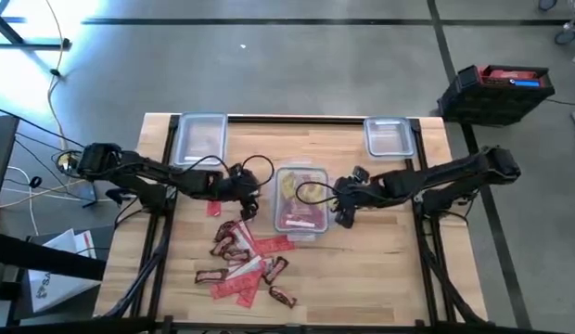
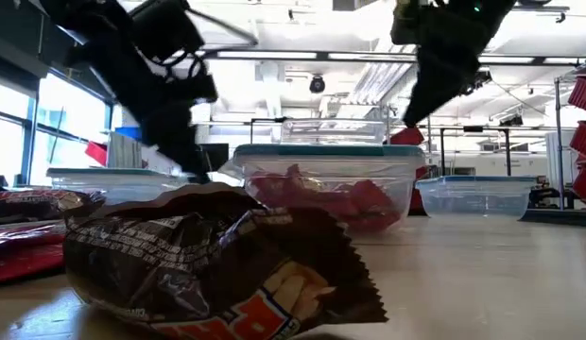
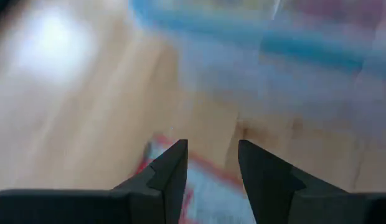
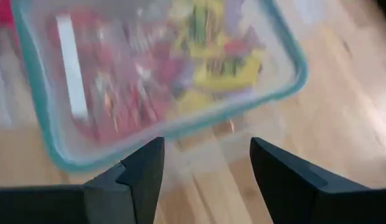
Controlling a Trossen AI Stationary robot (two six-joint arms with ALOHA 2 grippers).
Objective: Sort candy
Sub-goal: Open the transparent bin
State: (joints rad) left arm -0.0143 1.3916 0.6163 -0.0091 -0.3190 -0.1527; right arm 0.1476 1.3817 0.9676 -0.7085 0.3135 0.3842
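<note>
The middle container, a clear tub with a teal rim, stands at the centre of the wooden table and serves as the landmark. Inside it lie sorted sweets, red ones at one end and yellow with some purple-pink at the other, though the wrist view smears them. Loose candy, red packets and dark brown mini bars, lies scattered on the table in front of the tub, toward its left. One brown bar fills the low view's foreground and hides much of the tub's base. The left gripper hovers just left of the tub, fingers a little apart and holding nothing, over a blurred red packet. The right gripper hangs just right of the tub, fingers spread wide and empty. Two more clear containers sit behind the tub at the far edge
</note>
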